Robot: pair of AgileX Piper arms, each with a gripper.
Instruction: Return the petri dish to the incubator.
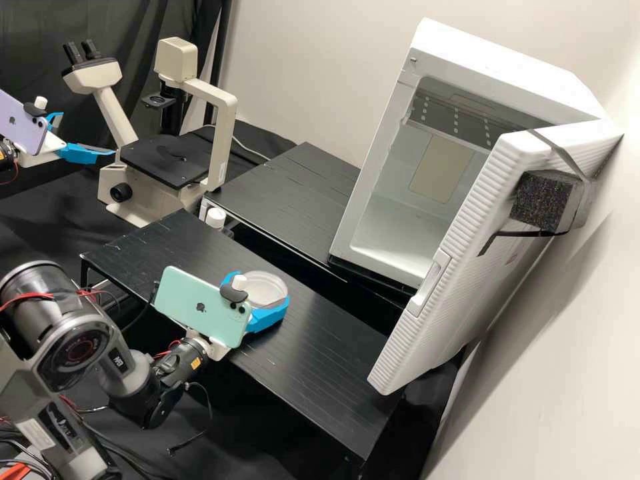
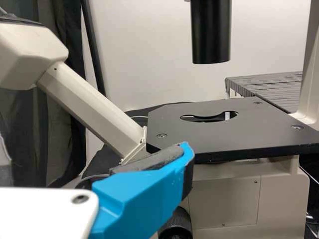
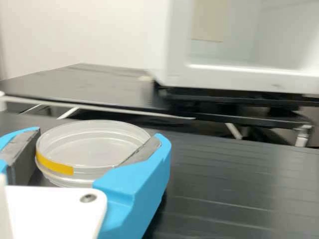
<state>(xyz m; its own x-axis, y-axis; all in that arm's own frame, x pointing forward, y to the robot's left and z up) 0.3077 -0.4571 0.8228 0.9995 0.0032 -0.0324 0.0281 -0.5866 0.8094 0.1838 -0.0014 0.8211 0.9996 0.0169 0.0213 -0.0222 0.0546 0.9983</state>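
Against the pale bare wall (image 1: pixel 287 67), the high view has the clear round petri dish (image 1: pixel 265 287) mid-frame, clasped by the right blue-fingered gripper (image 1: pixel 261 288); the open white boxy incubator (image 1: pixel 400 227) lies up and rightward, nearer this arm. The left blue-fingered gripper (image 1: pixel 87 134), upper left, stands wide.

Left wrist view: a flat black microscope stage (image 2: pixel 239 134).

Right wrist view: incubator beyond the dish

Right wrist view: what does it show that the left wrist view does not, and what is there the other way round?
Right wrist view: the clear round plastic petri dish with a yellow tape strip, held between the blue fingers of the right gripper, and the white incubator, its interior open to view.
Left wrist view: the cream microscope with its flat black stage and upright black barrel.
Both: a black tabletop, a pale wall and at least one blue gripper finger.
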